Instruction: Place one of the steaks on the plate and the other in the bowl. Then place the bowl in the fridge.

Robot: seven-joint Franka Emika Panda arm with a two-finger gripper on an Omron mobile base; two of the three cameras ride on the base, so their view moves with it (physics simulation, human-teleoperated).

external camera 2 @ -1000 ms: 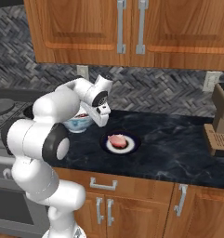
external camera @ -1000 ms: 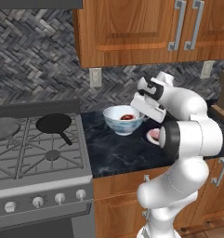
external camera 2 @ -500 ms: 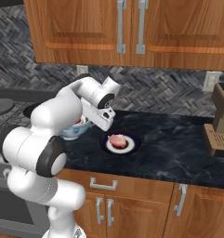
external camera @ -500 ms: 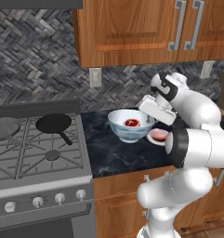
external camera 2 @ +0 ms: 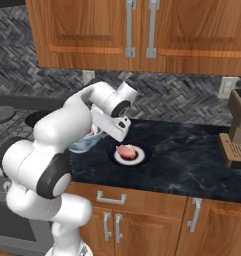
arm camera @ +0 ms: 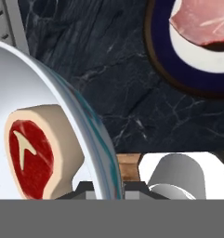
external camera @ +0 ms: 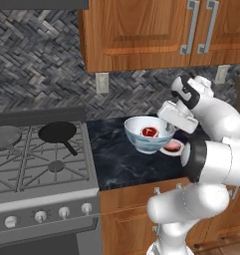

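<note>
Up comes the bowl (external camera: pixel 149 134), lifted off the table (external camera: pixel 116 164) and swung nearer the base since a second ago! Scanning left to right: the stove's black pan (external camera: pixel 57 132) sits idle, then the bowl hangs in the air, one steak (external camera: pixel 150 132) inside, with the tool (external camera: pixel 170 130) pinching its right rim, jaws pressed tight on the wall. Just beside it, the plate (external camera 2: pixel 128 154) rests on the table carrying the second steak (external camera 2: pixel 125 151). Now for the fridge run, I'd say: keep that rim grip level, move smoothly, or the steak slides and the bowl tips.
</note>
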